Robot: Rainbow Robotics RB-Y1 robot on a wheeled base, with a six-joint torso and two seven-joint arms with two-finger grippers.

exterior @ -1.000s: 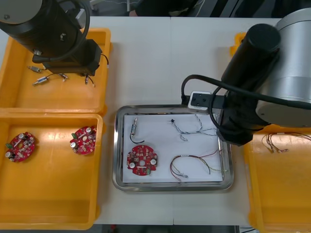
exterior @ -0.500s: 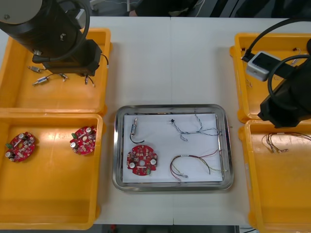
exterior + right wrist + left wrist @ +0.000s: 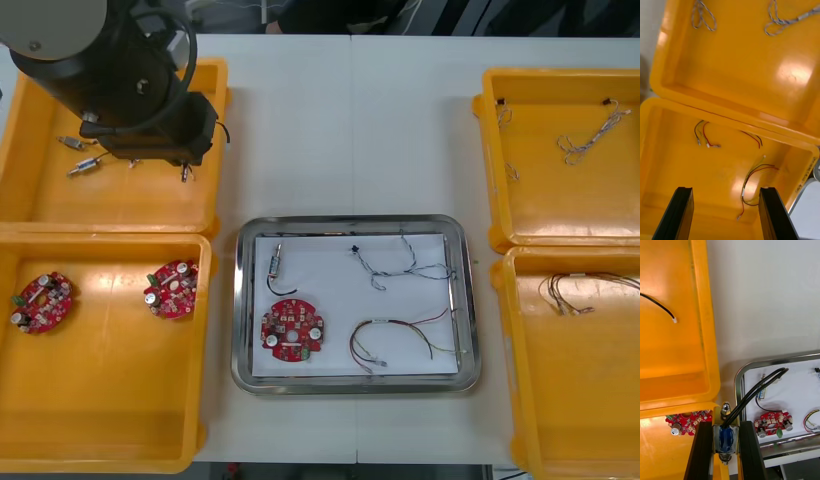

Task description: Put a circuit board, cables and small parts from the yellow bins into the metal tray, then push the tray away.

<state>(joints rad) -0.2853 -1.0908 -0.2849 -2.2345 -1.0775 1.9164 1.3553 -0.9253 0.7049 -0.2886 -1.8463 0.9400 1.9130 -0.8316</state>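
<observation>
The metal tray (image 3: 243, 300), white inside, lies on the light table (image 3: 350, 130) between the yellow bins (image 3: 100, 400), holding a circuit board (image 3: 292, 331), a blue and white cable (image 3: 400, 262) and a red and yellow cable (image 3: 395, 335). The left jaws pinch a small metal part (image 3: 726, 438) with black leads above the left bins' shared wall. The right jaws stand spread over the near right bin (image 3: 673, 168), whose rim lettering is too small to read.
</observation>
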